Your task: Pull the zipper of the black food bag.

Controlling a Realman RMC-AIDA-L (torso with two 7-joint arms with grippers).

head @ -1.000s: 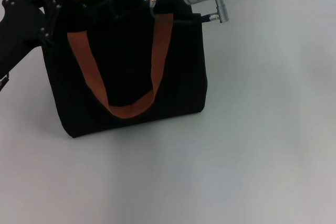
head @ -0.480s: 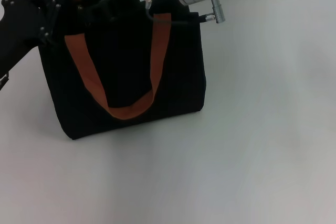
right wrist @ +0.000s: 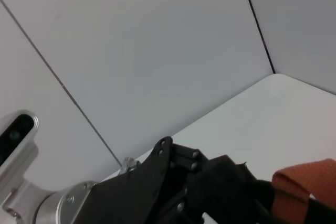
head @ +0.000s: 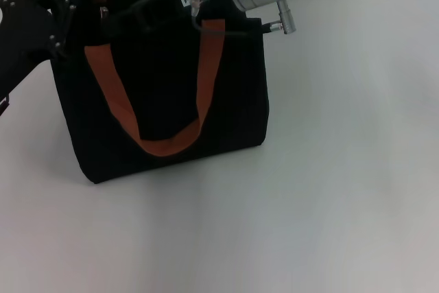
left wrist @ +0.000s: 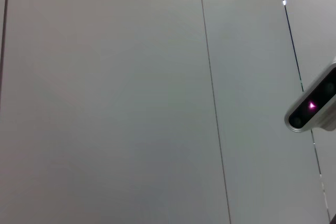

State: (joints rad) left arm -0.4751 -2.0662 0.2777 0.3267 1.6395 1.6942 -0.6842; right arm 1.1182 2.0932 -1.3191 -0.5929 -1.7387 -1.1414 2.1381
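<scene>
The black food bag (head: 171,80) stands upright on the white table, its orange-brown handle (head: 113,94) hanging down the front. At the bag's top left corner is my left gripper (head: 84,3), black against the black fabric; it also shows in the right wrist view as the left gripper (right wrist: 178,182) beside the orange handle (right wrist: 304,187). My right arm reaches in from the upper right. The right gripper (head: 116,16) lies along the bag's top edge, toward the left end. The zipper is hidden behind the grippers and the dark fabric.
The white table (head: 329,169) stretches to the right of the bag and in front of it. A grey panelled wall stands behind. In the left wrist view only that wall and a silver camera housing (left wrist: 315,106) show.
The right arm has shifted slightly left along the bag's top. The bag's upper right edge has leaned a little to the left with it. The left arm has hardly moved.
</scene>
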